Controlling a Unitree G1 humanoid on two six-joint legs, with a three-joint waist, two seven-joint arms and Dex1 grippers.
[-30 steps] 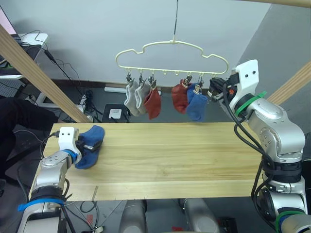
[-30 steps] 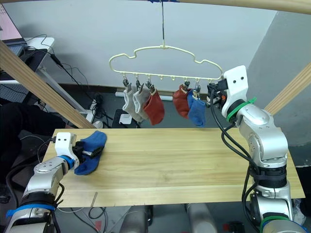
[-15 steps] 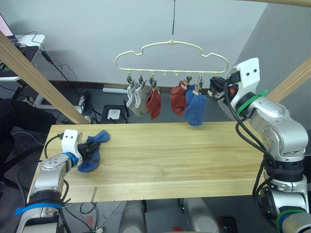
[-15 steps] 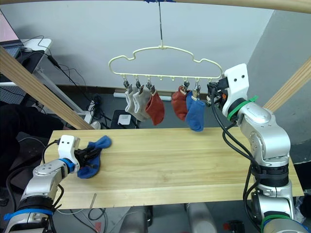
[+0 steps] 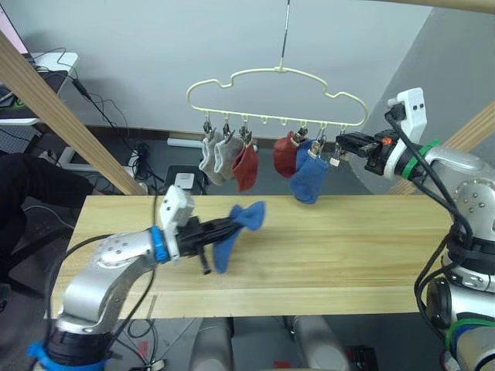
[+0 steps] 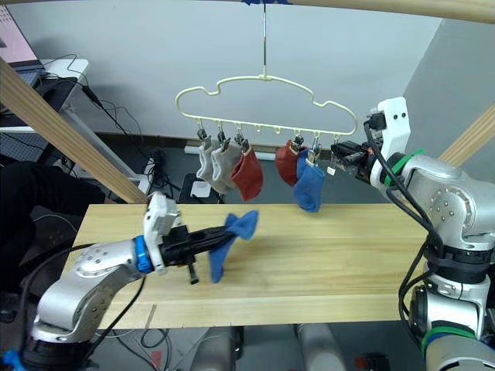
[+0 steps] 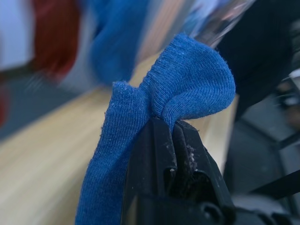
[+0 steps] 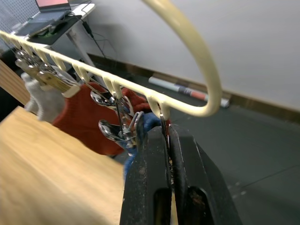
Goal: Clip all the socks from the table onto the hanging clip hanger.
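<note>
The left gripper (image 5: 232, 225), pinched shut on the last blue sock (image 5: 237, 229), lifts it by one end; soft, light knit droops, so gripping near the cuff suits clipping.

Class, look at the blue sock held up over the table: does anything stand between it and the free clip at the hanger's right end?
Nothing visible blocks it. The left gripper holds the blue sock above the table, with open air up to the hanger. The right gripper pinches the end clip itself.
</note>
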